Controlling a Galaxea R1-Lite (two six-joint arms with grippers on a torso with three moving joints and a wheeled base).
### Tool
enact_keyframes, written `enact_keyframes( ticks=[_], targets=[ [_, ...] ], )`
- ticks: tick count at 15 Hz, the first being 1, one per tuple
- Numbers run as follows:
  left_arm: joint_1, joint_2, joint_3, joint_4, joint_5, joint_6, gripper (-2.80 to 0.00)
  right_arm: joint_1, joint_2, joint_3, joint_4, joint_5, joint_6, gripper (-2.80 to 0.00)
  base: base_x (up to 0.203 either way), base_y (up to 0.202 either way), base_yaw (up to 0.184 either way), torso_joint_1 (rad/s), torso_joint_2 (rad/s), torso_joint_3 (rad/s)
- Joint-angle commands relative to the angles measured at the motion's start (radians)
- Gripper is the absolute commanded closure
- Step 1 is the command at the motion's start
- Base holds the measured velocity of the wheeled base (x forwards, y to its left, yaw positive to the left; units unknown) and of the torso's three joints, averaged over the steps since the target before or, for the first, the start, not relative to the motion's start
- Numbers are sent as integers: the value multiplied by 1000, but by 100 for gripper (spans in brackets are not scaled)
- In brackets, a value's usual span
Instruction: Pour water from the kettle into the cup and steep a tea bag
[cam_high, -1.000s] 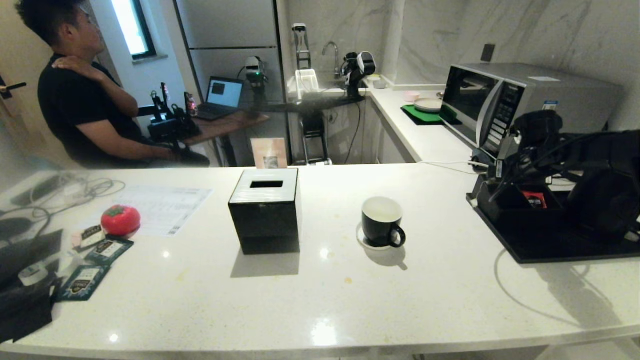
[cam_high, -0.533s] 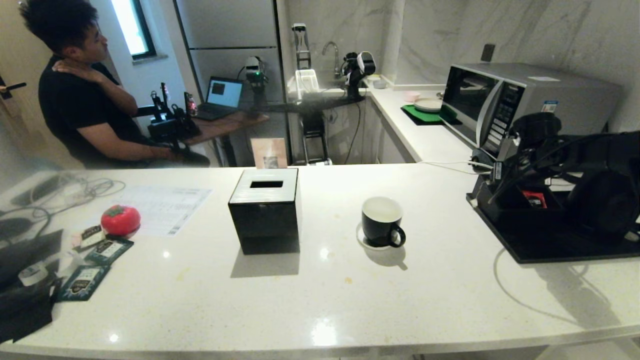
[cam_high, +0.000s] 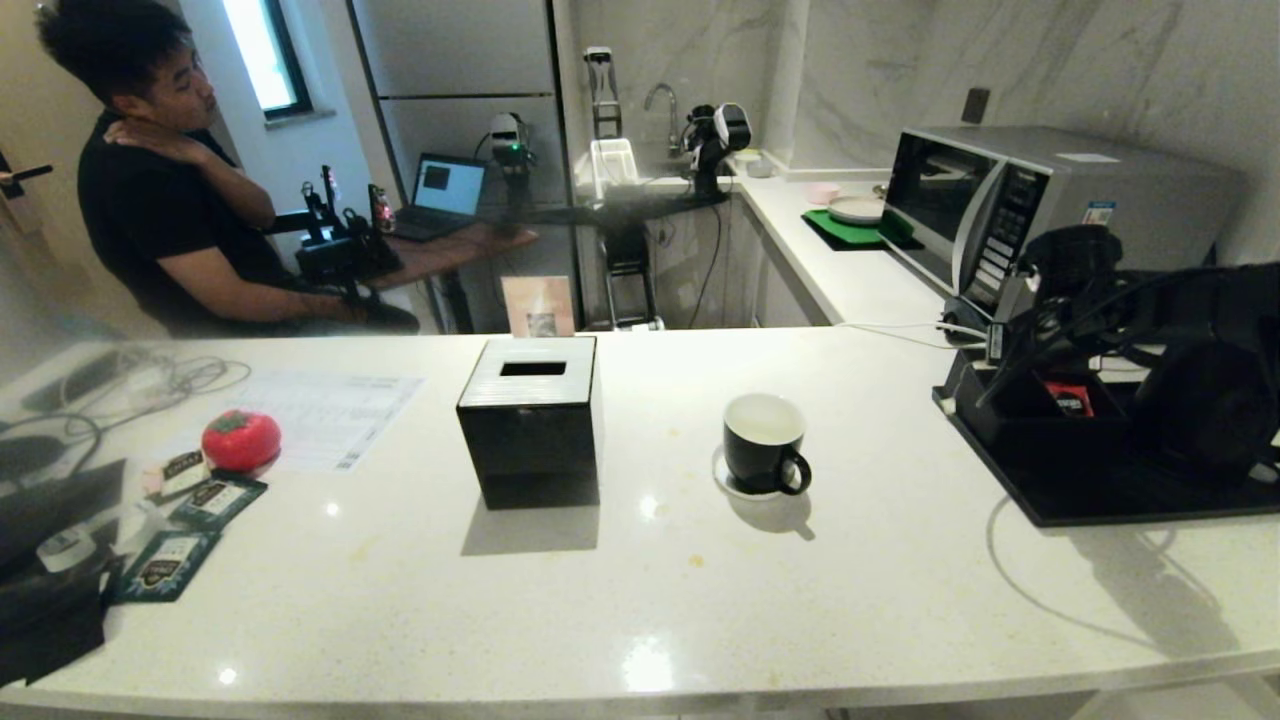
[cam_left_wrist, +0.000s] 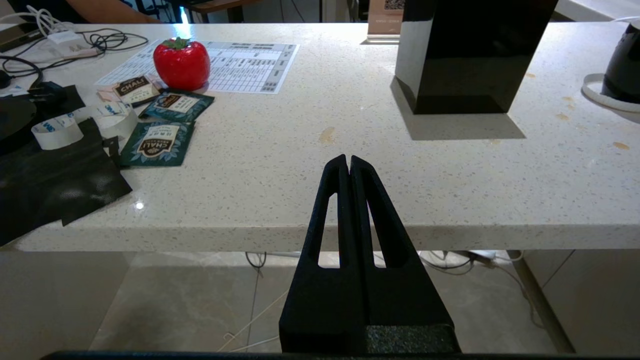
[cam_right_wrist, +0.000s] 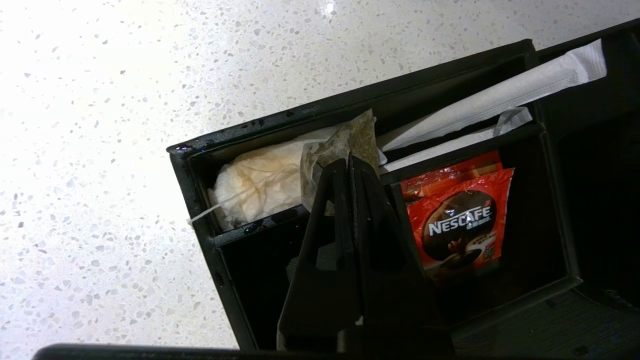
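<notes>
1. My right gripper (cam_right_wrist: 350, 159) hangs over the black organizer box (cam_right_wrist: 200, 170) at about 3 o'clock on the counter (cam_high: 640, 600), reaching down into its compartments. Its fingers are pressed together on the corner of a tea bag (cam_right_wrist: 345, 142) in the corner compartment; I judge the thin mesh is pinched, since it sits right at the tips.
2. Beside it lies a paler, stained tea bag (cam_right_wrist: 255, 185) with a string. A red coffee sachet (cam_right_wrist: 460, 220) fills the neighbouring compartment, and white packets (cam_right_wrist: 500, 95) share the tea bags' compartment.
3. The cup (cam_high: 765, 443) waits on its saucer (cam_high: 722, 480) at counter centre, handle toward 4 o'clock, well apart from the box. I cannot tell whether it holds water.
4. I cannot make out the kettle; my arm's dark bulk covers that corner.
5. My left gripper (cam_left_wrist: 348, 161) is parked above the level of the counter's near edge, fingers fully together, holding nothing.
6. The tissue box (cam_high: 530, 420) stands at 9 o'clock from the cup, clear of my carrying path.
</notes>
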Motion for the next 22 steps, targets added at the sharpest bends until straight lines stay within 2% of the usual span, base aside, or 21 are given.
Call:
enact_keyframes(
  ticks=[1, 22],
  targets=[
    [0, 1, 0, 0, 1, 0, 0, 0, 0, 0, 2, -2, 0, 0, 0, 0, 0, 0, 0, 0],
    [0, 1, 0, -1, 1, 0, 0, 3, -95, 36, 8, -5, 25, 0, 0, 0, 0, 0, 0, 0]
  ],
)
